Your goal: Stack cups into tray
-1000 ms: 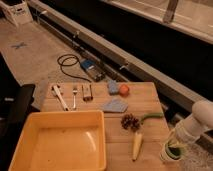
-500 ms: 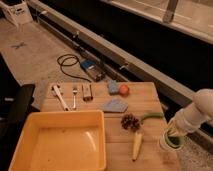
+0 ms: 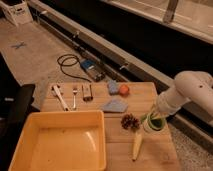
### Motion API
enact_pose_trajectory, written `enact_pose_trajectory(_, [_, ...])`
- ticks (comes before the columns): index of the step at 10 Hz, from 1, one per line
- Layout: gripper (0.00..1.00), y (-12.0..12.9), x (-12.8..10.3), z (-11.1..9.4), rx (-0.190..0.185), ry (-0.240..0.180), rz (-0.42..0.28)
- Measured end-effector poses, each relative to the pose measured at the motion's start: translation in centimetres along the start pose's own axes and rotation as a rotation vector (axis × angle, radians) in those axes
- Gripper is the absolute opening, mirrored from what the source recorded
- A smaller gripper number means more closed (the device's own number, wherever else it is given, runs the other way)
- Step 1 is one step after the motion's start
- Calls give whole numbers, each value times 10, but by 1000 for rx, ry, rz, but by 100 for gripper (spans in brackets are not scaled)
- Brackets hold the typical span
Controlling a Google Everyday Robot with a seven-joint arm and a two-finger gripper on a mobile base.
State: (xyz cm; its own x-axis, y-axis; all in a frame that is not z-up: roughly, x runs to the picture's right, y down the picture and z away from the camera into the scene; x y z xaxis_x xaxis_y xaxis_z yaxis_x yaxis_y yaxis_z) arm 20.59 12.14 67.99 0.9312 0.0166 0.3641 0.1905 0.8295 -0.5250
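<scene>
Cups: we see a green cup and a pale one [image 3: 153,125] together at the right side of the wooden table [image 3: 119,152], right at the end of the white arm. They are well apart from the tray.
Cups' direction: their mouths face up.
Tray: the yellow-orange tray [image 3: 60,116] sits at the table's near left corner, open side up, with its long axis running left to right in the view.
Gripper: the gripper [image 3: 156,116] is raised over the table's right side, meeting the cups. It is closed, gripping them.
In between: a pine cone [image 3: 130,121] lies just left of the cups, between them and the tray. A pale yellow toy vegetable [image 3: 137,145] lies just in front, its tip pointing toward the near edge.
Farther back: a blue cloth [image 3: 115,105], an orange ball [image 3: 124,89] and a fork [image 3: 75,95].
</scene>
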Motion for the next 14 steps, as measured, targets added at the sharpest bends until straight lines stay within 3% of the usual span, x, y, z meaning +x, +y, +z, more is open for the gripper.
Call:
enact_pose_trajectory(4, [0,-38,-96,4,6,-23,-206])
enact_pose_trajectory(11, [0,-38,-98,4,6,-19,-212])
enact_pose_trajectory(14, [0,-62,-109,-14,51,-3,-255])
